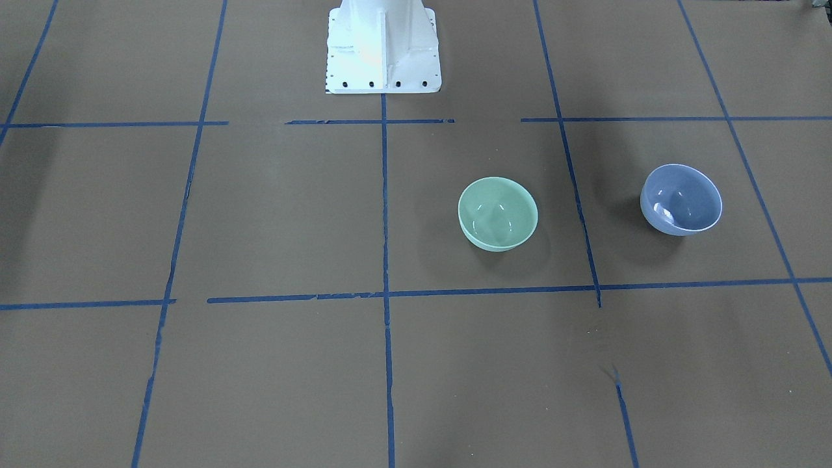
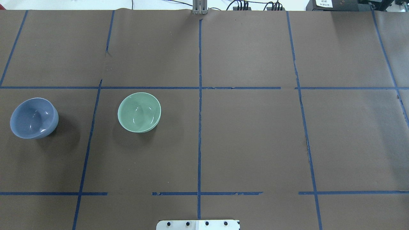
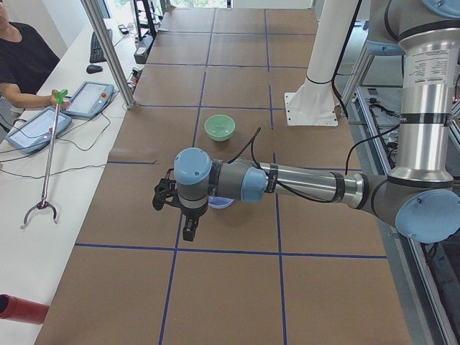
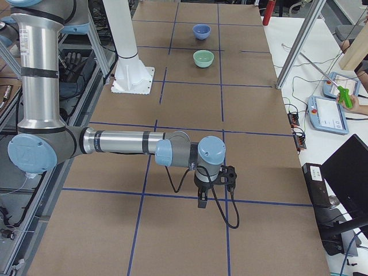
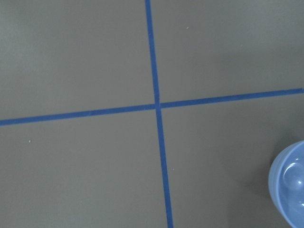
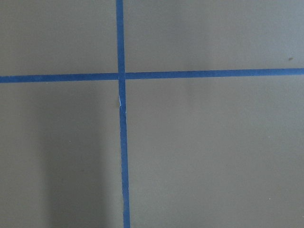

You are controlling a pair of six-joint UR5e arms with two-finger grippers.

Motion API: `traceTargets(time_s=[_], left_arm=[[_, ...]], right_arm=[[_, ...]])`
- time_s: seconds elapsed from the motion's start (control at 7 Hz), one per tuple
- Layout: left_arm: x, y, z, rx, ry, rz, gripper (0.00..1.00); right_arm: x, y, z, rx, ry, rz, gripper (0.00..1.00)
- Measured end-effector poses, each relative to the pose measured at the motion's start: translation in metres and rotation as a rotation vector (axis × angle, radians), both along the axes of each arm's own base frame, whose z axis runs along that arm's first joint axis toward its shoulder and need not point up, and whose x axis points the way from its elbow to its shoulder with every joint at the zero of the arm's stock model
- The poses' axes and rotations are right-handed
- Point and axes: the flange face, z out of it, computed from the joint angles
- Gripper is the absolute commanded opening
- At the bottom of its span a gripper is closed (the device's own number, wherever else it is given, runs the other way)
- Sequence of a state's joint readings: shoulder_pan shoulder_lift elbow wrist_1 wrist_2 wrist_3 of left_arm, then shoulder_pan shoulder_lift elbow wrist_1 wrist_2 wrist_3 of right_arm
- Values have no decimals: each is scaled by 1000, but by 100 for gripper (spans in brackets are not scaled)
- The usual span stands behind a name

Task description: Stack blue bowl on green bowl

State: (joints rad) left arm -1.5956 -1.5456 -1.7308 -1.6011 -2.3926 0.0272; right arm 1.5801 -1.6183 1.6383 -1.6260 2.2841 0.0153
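From the end of the bench (image 3: pixel 237 287) on the robot's left, the left arm (image 3: pixel 309 185) is nearest, stretched level across the middle of the frame with its wrist bent down over the brown surface. Its jaws hang above the bench and hold nothing that I can see. From this side I cannot tell if they are open or closed. Just behind that wrist the blue bowl (image 3: pixel 219 203) is partly hidden. In the left wrist camera only its rim shows, at the lower right corner (image 5: pixel 290 185). Further back stands the green bowl (image 3: pixel 220 127), upright and empty, in the centre of the frame. Behind it, to the upper right, is the white base (image 3: pixel 310 108). In the overhead view the blue bowl (image 2: pixel 33 118) sits at the far left edge and the green bowl (image 2: pixel 139 111) to the right of it. The two are well apart, with one of the blue tape lines (image 2: pixel 90 127) between them. In the view from the opposite end, the right arm (image 4: pixel 121 142) lies low across the lower half of the frame, far from both bowls at the top. Its jaws point down over the tape, and their state I also cannot tell.
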Motion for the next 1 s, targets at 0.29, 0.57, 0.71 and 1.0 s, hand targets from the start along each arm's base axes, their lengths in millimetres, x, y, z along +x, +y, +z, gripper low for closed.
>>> traceTargets(time_s=[0.29,0.57,0.71,1.0], left_arm=[[14,-3,0,33,3,14,100],[71,-10,-12,0,19,41,100],[100,-9,-15,-36,29,44,100],[152,8,-6,-85,28,33,100]], right_arm=[[0,0,0,0,0,1,100],[0,0,0,0,0,0,100],[0,0,0,0,0,0,100],[0,0,0,0,0,0,100]])
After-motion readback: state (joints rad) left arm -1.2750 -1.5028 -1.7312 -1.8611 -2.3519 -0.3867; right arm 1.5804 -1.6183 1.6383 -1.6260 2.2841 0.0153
